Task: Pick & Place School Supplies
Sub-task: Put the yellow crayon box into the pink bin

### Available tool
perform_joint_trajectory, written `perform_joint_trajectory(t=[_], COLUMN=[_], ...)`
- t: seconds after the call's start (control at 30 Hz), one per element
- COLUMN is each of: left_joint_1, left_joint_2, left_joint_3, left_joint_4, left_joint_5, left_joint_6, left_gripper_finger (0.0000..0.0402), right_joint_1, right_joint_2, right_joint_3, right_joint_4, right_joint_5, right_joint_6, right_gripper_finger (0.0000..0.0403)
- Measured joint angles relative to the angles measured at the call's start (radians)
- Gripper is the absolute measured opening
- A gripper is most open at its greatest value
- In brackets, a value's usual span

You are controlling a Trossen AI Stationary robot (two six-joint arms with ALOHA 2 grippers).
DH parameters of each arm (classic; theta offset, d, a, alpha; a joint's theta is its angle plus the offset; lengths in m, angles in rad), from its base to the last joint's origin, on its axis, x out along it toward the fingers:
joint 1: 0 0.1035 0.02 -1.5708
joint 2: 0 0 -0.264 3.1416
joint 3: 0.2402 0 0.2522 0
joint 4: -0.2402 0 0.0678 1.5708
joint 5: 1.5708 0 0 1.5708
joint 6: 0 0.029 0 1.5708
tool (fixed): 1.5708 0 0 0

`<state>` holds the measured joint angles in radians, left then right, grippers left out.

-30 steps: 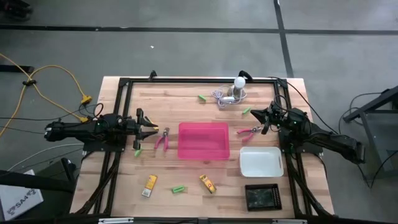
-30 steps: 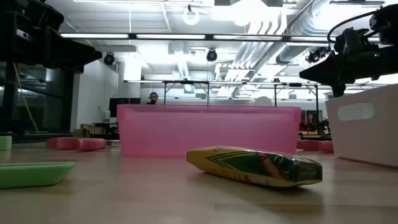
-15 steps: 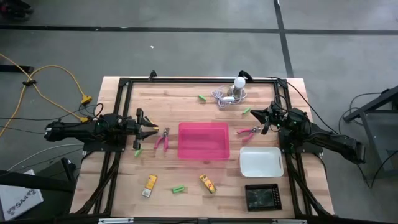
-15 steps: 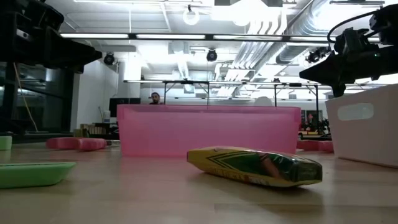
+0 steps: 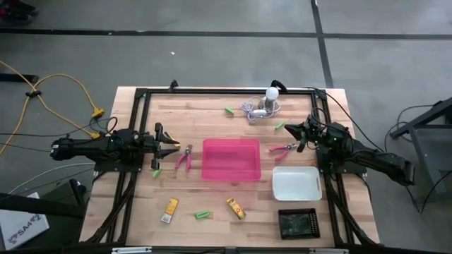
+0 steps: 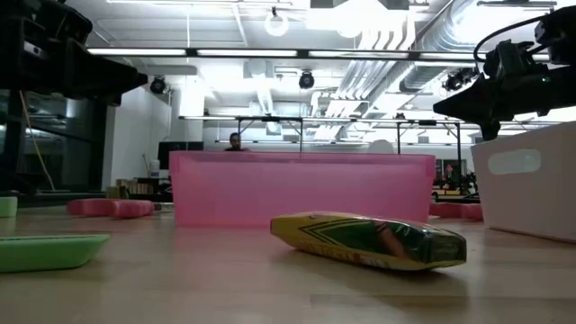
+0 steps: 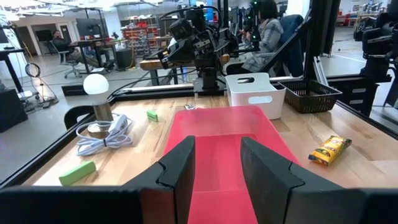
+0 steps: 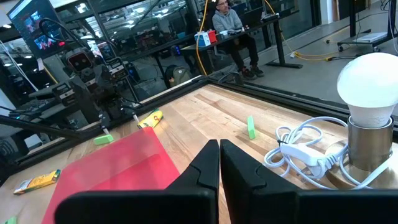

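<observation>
The left gripper [image 7: 216, 163] is held partly open and empty, the pink tray [image 7: 217, 134] ahead. The right gripper [image 8: 219, 163] is shut, empty.

In the low view the pink tray [image 6: 301, 187] hides the worktop behind it, and the white bin [image 6: 531, 180] is cut off by the picture's edge. The yellow-orange block's [image 6: 369, 240] print is unreadable.
</observation>
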<state>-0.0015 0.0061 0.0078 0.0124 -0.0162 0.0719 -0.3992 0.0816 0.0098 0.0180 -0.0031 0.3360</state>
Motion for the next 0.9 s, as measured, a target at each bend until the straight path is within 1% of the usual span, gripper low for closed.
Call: perform_joint_trajectory(t=[0.13, 0.33, 0.43, 0.53, 0.6, 0.73, 0.77, 0.9], left_joint_1=[0.000, 0.001, 0.001, 0.001, 0.001, -0.001, -0.001, -0.001], left_joint_2=[0.000, 0.000, 0.000, 0.000, 0.014, 0.105, 0.142, 0.326], left_joint_3=[0.000, 0.000, 0.001, 0.020, 0.043, 0.112, 0.130, 0.219], left_joint_4=[0.003, 0.004, 0.020, 0.019, -0.008, -0.043, -0.054, -0.060], left_joint_5=[0.000, -0.012, -0.065, -0.106, -0.164, -0.338, -0.358, -0.356], left_joint_6=[-0.001, -0.065, -0.121, -0.098, -0.090, -0.107, -0.114, -0.114], left_gripper_finger=[0.0124, 0.0124, 0.0124, 0.0124, 0.0124, 0.0124, 0.0124, 0.0124], right_joint_1=[0.000, 0.000, 0.000, 0.000, 0.000, 0.000, 0.000, 0.000], right_joint_2=[0.000, 0.000, 0.000, 0.000, 0.000, 0.000, 0.000, 0.000], right_joint_3=[0.000, 0.000, 0.000, 0.000, 0.000, 0.000, 0.000, 0.000], right_joint_4=[0.000, 0.000, 0.000, 0.000, 0.000, 0.000, 0.000, 0.000], right_joint_5=[0.000, 0.000, 0.000, 0.000, 0.000, 0.000, 0.000, 0.000], right_joint_6=[0.000, 0.000, 0.000, 0.000, 0.000, 0.000, 0.000, 0.000], right_gripper_finger=[0.0003, 0.0003, 0.0003, 0.0003, 0.0003, 0.0003, 0.0003, 0.0003])
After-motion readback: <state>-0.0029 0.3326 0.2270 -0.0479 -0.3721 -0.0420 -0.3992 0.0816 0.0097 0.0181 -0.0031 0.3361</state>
